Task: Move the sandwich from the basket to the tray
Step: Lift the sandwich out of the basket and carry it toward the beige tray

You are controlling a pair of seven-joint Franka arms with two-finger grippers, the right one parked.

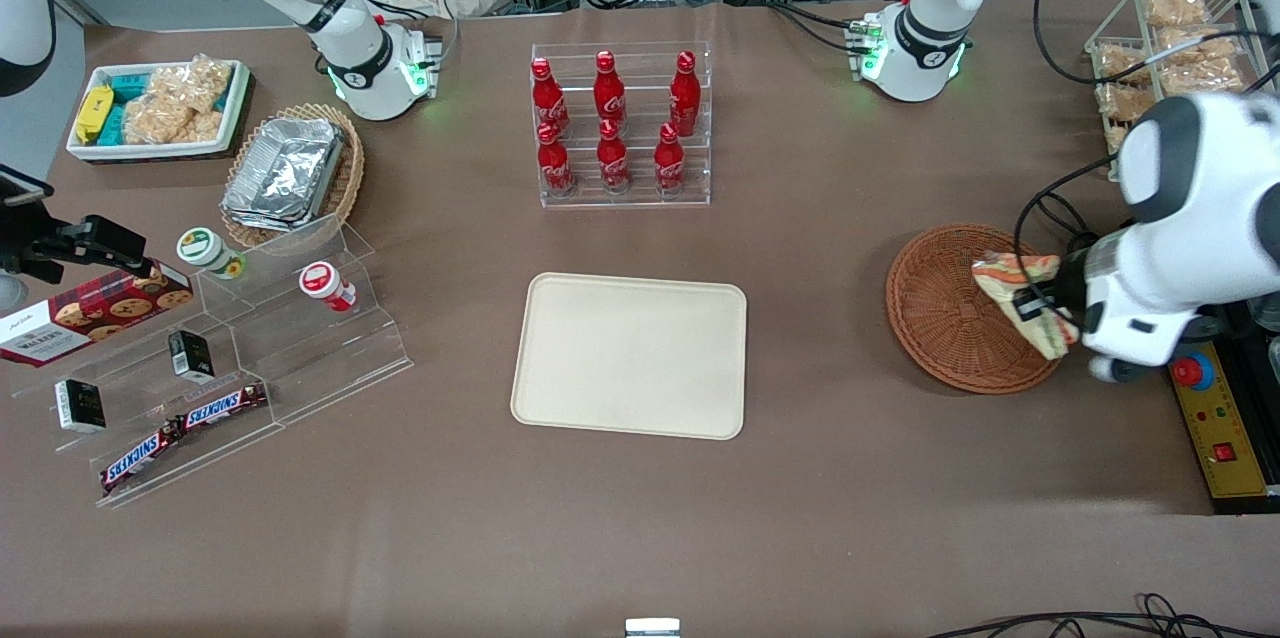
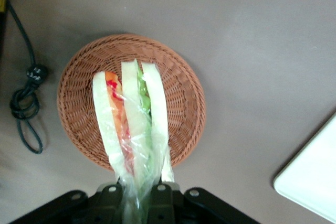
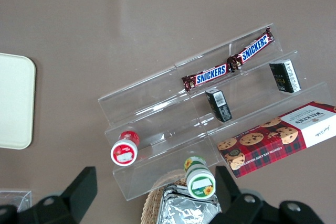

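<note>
My gripper (image 1: 1040,310) is shut on the clear-wrapped sandwich (image 1: 1022,296), a pale wedge with green and red-orange layers, and holds it lifted above the round reddish-brown wicker basket (image 1: 940,318). In the left wrist view the sandwich (image 2: 131,124) hangs from the gripper (image 2: 137,198) over the basket (image 2: 181,82), which has nothing else in it. The cream-beige tray (image 1: 630,355) lies flat at the table's middle, toward the parked arm from the basket, and its corner (image 2: 315,182) shows in the wrist view.
A clear rack of red cola bottles (image 1: 615,123) stands farther from the front camera than the tray. A white wire rack of bagged snacks (image 1: 1165,48) stands at the working arm's end. Acrylic steps (image 1: 230,358) with snack bars are at the parked arm's end. A yellow control box (image 1: 1215,418) is beside the basket.
</note>
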